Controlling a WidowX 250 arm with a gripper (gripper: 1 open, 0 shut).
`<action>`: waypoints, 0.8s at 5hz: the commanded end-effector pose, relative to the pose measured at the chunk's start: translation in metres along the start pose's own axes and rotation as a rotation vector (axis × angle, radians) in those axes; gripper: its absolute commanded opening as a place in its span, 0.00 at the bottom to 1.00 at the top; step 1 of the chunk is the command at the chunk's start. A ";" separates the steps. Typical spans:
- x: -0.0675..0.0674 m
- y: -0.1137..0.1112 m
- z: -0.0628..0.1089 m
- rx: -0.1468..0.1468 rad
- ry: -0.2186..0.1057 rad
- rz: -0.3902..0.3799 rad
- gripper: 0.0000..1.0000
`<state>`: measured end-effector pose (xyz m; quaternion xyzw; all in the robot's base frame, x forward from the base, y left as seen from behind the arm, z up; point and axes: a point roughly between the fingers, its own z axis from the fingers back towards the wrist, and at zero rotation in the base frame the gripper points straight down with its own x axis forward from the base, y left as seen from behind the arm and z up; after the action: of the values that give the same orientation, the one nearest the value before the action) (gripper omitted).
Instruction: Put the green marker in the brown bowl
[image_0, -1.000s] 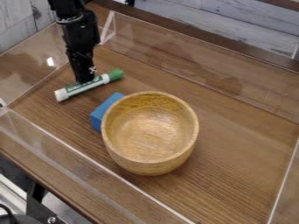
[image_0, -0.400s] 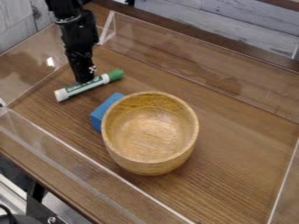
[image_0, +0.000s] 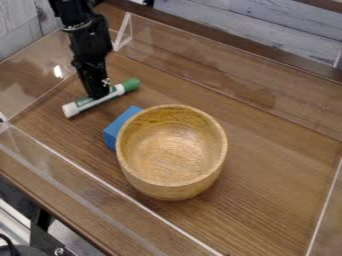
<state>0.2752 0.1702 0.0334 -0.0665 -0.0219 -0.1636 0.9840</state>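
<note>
Your green marker (image_0: 102, 98) lies on the wooden table (image_0: 254, 110), near the brown bowl (image_0: 171, 152) and outside it, green cap toward the upper right. Your gripper (image_0: 98, 90) is down at the marker's barrel; you cannot tell whether its jaws are open or closed. The blue block (image_0: 122, 127) sits just beside the bowl's rim.
</note>
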 end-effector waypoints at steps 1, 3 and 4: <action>0.003 0.005 0.021 0.046 -0.040 0.007 0.00; 0.002 0.005 0.018 0.036 -0.047 0.016 0.00; 0.002 0.007 0.014 0.029 -0.043 0.011 1.00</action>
<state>0.2756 0.1698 0.0357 -0.0711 -0.0289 -0.1620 0.9838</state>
